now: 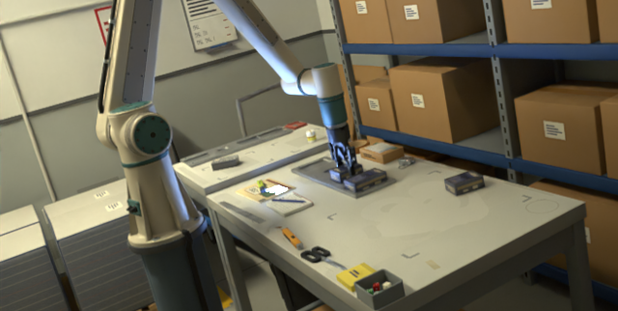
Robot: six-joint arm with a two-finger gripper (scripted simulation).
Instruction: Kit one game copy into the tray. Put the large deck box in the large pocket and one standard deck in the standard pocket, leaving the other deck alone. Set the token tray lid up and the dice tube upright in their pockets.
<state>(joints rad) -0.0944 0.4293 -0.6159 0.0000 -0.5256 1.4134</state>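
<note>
The large deck box point(365, 179) lies in the grey kitting tray point(344, 179) near the back of the table. Just left of it, a smaller dark standard deck point(339, 174) sits in the tray under my fingers. A second dark deck point(464, 183) lies alone on the table to the right, well apart from the tray. I cannot make out the token tray or the dice tube. My gripper point(344, 165) stands straight down over the tray and is closed on the standard deck.
Behind the table, blue shelving holds cardboard boxes, and a small flat carton point(381, 152) lies just behind the tray. A notepad point(288, 202), a utility knife point(292, 238), scissors point(316, 254) and a grey parts bin point(379, 289) lie along the left and front edges.
</note>
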